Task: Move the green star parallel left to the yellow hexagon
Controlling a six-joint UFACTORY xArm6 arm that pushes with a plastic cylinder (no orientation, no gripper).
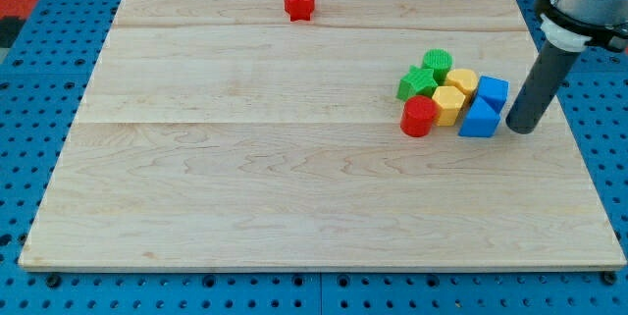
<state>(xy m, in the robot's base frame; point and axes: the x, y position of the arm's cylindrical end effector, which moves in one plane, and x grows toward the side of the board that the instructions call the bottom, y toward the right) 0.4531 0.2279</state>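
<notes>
The wooden desk [245, 187] carries a red star block [299, 2] near the view's top edge. A cluster lies at the view's right: green star [416, 83], green cylinder [438, 62], two yellow blocks [462, 82] [447, 104], red cylinder [418, 116], two blue blocks [492, 90] [479, 119].

The arm's dark rod is descending from the view's upper right, leaning slightly, with my tip [521, 130] resting at table height near the view's right edge.

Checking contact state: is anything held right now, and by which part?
Nothing held. My tip stands just right of the blue blocks, seemingly apart.
</notes>
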